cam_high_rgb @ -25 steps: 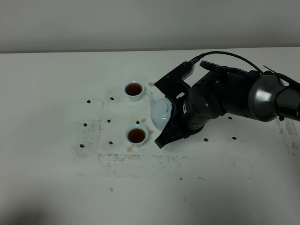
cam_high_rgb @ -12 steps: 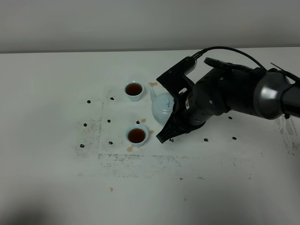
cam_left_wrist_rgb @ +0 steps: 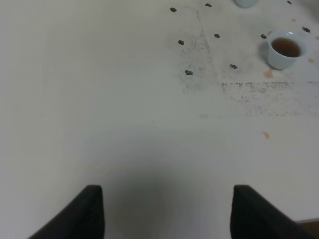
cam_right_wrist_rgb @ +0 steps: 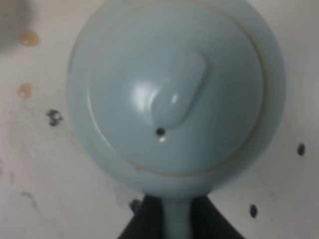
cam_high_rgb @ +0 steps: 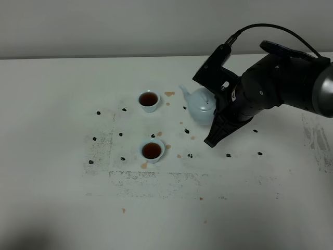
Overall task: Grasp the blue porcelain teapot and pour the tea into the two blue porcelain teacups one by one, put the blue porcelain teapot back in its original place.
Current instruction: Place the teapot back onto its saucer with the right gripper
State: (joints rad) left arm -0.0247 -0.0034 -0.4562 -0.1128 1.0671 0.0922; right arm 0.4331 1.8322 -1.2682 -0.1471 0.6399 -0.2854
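The blue porcelain teapot (cam_high_rgb: pixel 199 104) is upright with its spout pointing left, to the right of both cups. My right gripper (cam_high_rgb: pixel 214 110) is shut on its loop handle. The right wrist view looks straight down on the teapot's lid (cam_right_wrist_rgb: pixel 172 94), and the right gripper (cam_right_wrist_rgb: pixel 177 221) clamps the handle there. The far teacup (cam_high_rgb: pixel 149 100) and the near teacup (cam_high_rgb: pixel 152 151) stand upright and both hold dark tea. My left gripper (cam_left_wrist_rgb: pixel 167 214) is open and empty over bare table. The near cup (cam_left_wrist_rgb: pixel 285 49) shows far off in the left wrist view.
Small brown tea drips (cam_high_rgb: pixel 169 94) lie on the white table (cam_high_rgb: pixel 52 172) around the cups and the teapot. Black dot marks (cam_high_rgb: pixel 228 154) and grey scuffed lines (cam_high_rgb: pixel 156 177) mark the surface. A grey wall stands behind the table's far edge.
My right arm has carried the teapot from just right of the two cups to the right and back, and it has gone from tilted toward the cups to upright.
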